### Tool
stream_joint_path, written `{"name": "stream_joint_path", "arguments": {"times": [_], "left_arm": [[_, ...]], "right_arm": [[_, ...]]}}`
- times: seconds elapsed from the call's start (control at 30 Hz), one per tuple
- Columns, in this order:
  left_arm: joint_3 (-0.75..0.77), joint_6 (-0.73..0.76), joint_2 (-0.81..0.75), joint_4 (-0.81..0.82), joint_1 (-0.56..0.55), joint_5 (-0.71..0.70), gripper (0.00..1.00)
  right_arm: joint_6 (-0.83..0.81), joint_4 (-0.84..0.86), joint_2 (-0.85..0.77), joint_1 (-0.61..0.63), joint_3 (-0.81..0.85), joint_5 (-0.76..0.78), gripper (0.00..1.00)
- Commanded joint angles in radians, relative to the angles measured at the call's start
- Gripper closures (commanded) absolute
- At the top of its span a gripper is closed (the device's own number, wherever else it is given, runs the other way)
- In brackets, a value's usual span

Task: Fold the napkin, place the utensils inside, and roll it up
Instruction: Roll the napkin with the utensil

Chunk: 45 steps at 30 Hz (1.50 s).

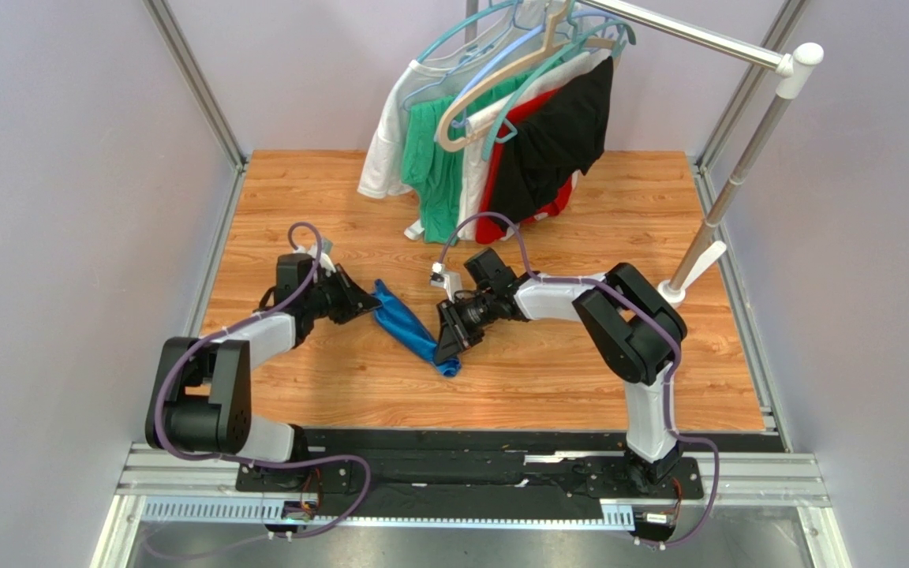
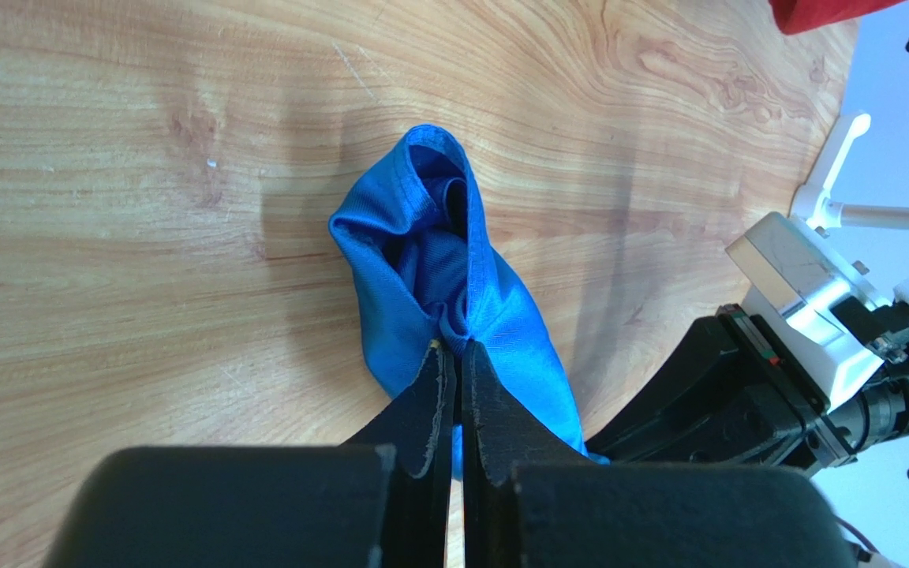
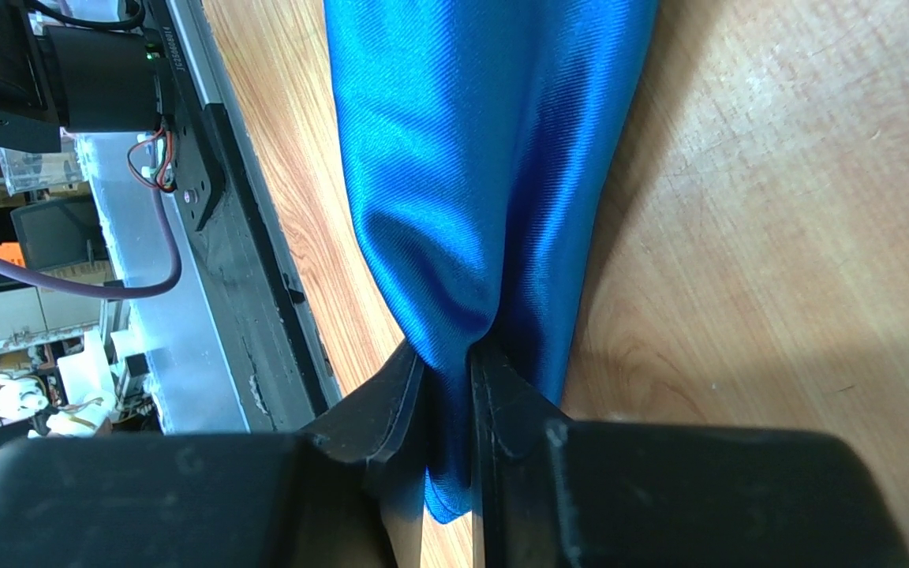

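Clearly the task stood at its first step: the thin, shiny royal-blue cloth napkin (image 1: 410,322) lay bunched into a narrow strip near the middle of the light wooden table (image 1: 566,367), neither spread nor folded yet. The left gripper (image 2: 459,353) had its fingers closed on one end of the cloth and the right gripper (image 3: 447,361) pinched the other end, so I judged that the next move called for both to draw apart and lay the fabric flat before any fold. Its long axis ran diagonally in the top view, from the far left end to the near right end.
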Motion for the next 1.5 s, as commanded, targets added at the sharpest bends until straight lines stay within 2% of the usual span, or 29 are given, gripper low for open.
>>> {"name": "stream_joint_path", "arguments": {"times": [0.0, 0.13, 0.3, 0.43, 0.53, 0.57, 0.6, 0.63, 0.67, 0.7, 0.73, 0.8, 0.83, 0.87, 0.9, 1.23, 1.47], "left_arm": [[0.063, 0.041, -0.024, -0.053, -0.004, -0.01, 1.0], [0.074, 0.045, 0.041, -0.033, -0.003, 0.004, 1.0], [0.115, 0.065, 0.119, -0.039, -0.003, 0.01, 1.0], [0.133, 0.067, 0.128, -0.053, -0.004, 0.01, 1.0], [0.133, 0.074, 0.113, -0.069, -0.004, -0.005, 0.99], [0.133, 0.074, 0.105, -0.07, -0.004, -0.01, 0.98], [0.132, 0.074, 0.102, -0.072, -0.004, -0.011, 0.95], [0.132, 0.073, 0.099, -0.072, -0.004, -0.016, 0.84], [0.13, 0.071, 0.094, -0.073, -0.004, -0.017, 0.78], [0.129, 0.071, 0.091, -0.073, -0.004, -0.02, 0.72], [0.129, 0.07, 0.088, -0.076, -0.004, -0.025, 0.59], [0.127, 0.068, 0.076, -0.082, -0.004, -0.034, 0.42], [0.127, 0.068, 0.07, -0.089, -0.004, -0.043, 0.28], [0.127, 0.067, 0.053, -0.093, -0.004, -0.051, 0.26], [0.126, 0.067, 0.042, -0.105, -0.004, -0.06, 0.08], [0.101, 0.067, -0.174, -0.206, 0.014, -0.23, 0.04], [0.124, 0.068, -0.347, -0.279, 0.092, -0.2, 0.03]], "right_arm": [[0.012, 0.041, 0.039, -0.012, 0.015, 0.003, 0.91], [0.017, 0.046, 0.042, -0.015, 0.015, 0.02, 0.89], [0.02, 0.043, 0.038, -0.013, 0.016, 0.034, 0.83], [0.017, 0.035, 0.01, -0.013, 0.005, 0.044, 0.66], [0.013, 0.025, -0.034, -0.013, -0.014, 0.061, 0.4], [0.009, 0.02, -0.047, -0.013, -0.019, 0.064, 0.37], [0.008, 0.016, -0.073, -0.015, -0.03, 0.069, 0.34], [0.005, 0.006, -0.087, -0.013, -0.036, 0.086, 0.26], [-0.001, -0.003, -0.103, -0.015, -0.041, 0.098, 0.21], [-0.004, -0.009, -0.131, -0.015, -0.051, 0.109, 0.19], [-0.009, -0.027, -0.146, -0.013, -0.054, 0.139, 0.04], [-0.021, -0.046, -0.186, -0.013, -0.064, 0.172, 0.02], [-0.023, -0.06, -0.199, -0.013, -0.071, 0.198, 0.0], [-0.026, -0.064, -0.212, -0.015, -0.079, 0.216, 0.0], [-0.026, -0.063, -0.229, -0.015, -0.085, 0.228, 0.0], [0.009, -0.012, -0.422, -0.042, -0.217, 0.442, 0.0], [0.084, 0.088, -0.574, -0.187, -0.369, 0.561, 0.0]]}}
